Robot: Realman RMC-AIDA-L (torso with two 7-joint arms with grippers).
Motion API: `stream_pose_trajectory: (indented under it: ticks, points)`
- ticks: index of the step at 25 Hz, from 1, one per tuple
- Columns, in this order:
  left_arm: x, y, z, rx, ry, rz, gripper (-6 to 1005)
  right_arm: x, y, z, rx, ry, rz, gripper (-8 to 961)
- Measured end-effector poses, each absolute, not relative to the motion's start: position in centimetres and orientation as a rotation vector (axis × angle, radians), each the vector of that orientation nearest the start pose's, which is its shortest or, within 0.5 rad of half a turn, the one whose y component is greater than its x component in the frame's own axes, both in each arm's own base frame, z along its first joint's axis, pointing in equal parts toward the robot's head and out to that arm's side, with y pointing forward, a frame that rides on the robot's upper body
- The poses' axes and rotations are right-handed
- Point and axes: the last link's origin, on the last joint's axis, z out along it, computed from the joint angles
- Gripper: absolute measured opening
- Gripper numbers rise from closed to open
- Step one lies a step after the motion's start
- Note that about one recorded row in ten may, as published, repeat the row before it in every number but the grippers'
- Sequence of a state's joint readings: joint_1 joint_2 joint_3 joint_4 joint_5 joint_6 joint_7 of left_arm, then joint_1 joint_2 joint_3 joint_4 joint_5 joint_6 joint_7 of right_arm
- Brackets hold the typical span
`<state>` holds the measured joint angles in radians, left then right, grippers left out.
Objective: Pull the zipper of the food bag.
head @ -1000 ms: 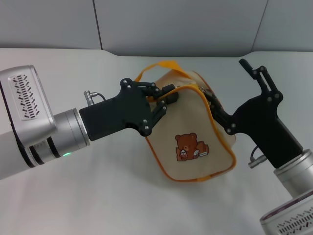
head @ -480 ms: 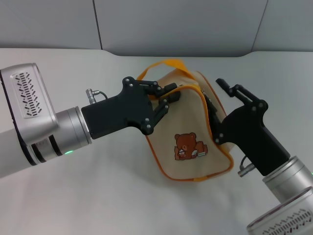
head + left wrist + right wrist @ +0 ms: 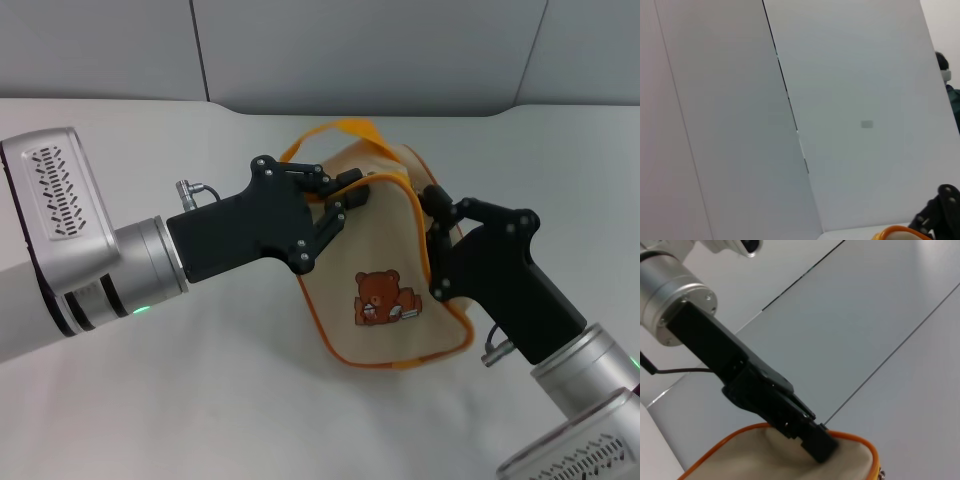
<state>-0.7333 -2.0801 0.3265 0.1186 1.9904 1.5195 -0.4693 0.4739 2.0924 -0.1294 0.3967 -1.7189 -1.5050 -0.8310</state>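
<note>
food bag (image 3: 385,270): mid tabletop (image 3: 200,400), bear print facing camera
zipper: likely under right fingers, hidden
left end effector (image 3: 350,198): clenched on bag's top edge
right end effector (image 3: 432,205): at bag's right top; grip state can't tell

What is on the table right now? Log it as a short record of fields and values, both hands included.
surface: pale table
food bag: beige, orange piping, bear print facing the camera, standing on the table
strap: orange loop on top of the bag
left hand: shut on the bag's upper left edge
right hand: at the bag's right side, by the piping
zipper: pull tab not discernible
</note>
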Motion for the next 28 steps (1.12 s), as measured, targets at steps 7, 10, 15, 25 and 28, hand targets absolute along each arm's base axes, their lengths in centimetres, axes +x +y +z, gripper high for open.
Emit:
stream_pose_trajectory:
  ticks: [7, 10, 15, 25, 28]
  points:
    - [-20.8, 34.4, -5.4, -2.461, 0.123, -0.983, 85, 26.8, 22.9, -8.4, -1.768, -0.407, 0.393, 9]
    - [-20.8, 34.6, -5.3, -2.456, 0.124, -0.977, 84, 29.5, 19.6, -7.9, -1.758, -0.358, 0.287, 4]
    - [-20.8, 34.8, -5.3, -2.451, 0.126, -0.965, 84, 31.8, 16.0, -7.1, -1.754, -0.264, 0.245, 2]
    - [-23.3, 32.6, -5.0, -2.457, 0.037, -0.976, 7, 30.0, 17.8, -4.4, -1.682, -0.064, 0.679, 120]
    - [-24.6, 31.1, -4.6, -2.5, -0.028, -0.994, 7, 30.2, 19.6, -3.2, -1.772, 0.063, 0.903, 210]
